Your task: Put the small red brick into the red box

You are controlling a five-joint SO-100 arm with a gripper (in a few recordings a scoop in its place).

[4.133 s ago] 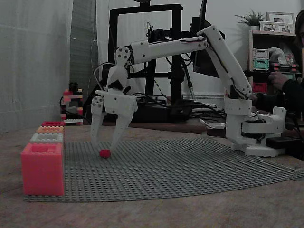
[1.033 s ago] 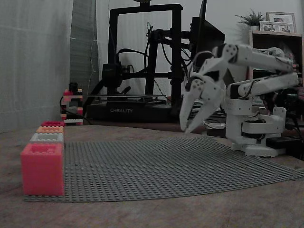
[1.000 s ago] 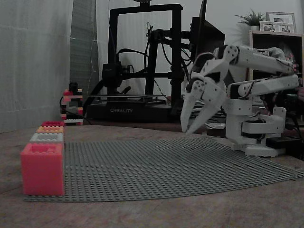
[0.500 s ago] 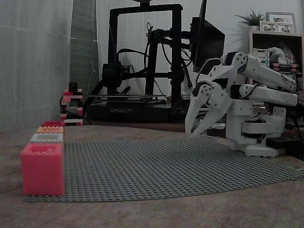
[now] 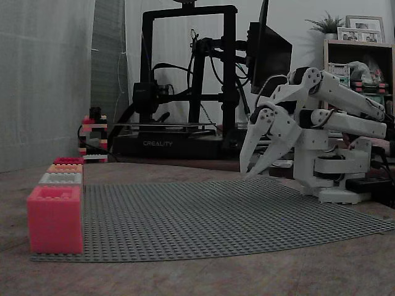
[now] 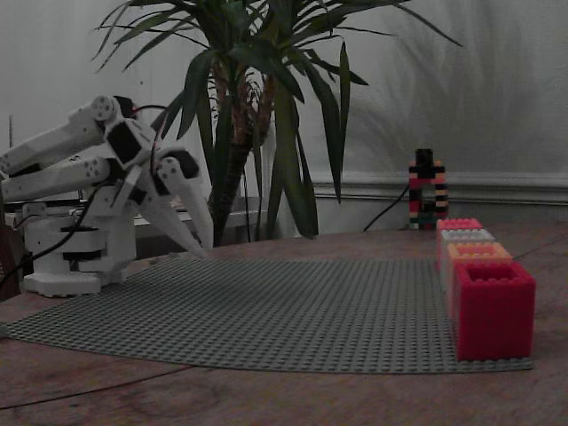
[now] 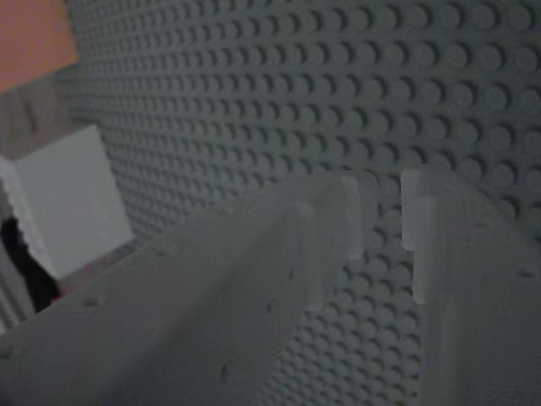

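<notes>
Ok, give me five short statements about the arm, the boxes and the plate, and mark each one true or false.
1. The gripper hangs close to the arm's base, far from the boxes. True.
2. The gripper is clamped on the small red brick. False: in the wrist view, bare studs of the grey baseplate show between its fingertips.
3. The boxes stand in a single row along one edge of the baseplate. True.
4. The red box stands in the middle of the row. False: it is at one end, next to the orange box.
5. A leafy plant stands behind the table. True.
</notes>
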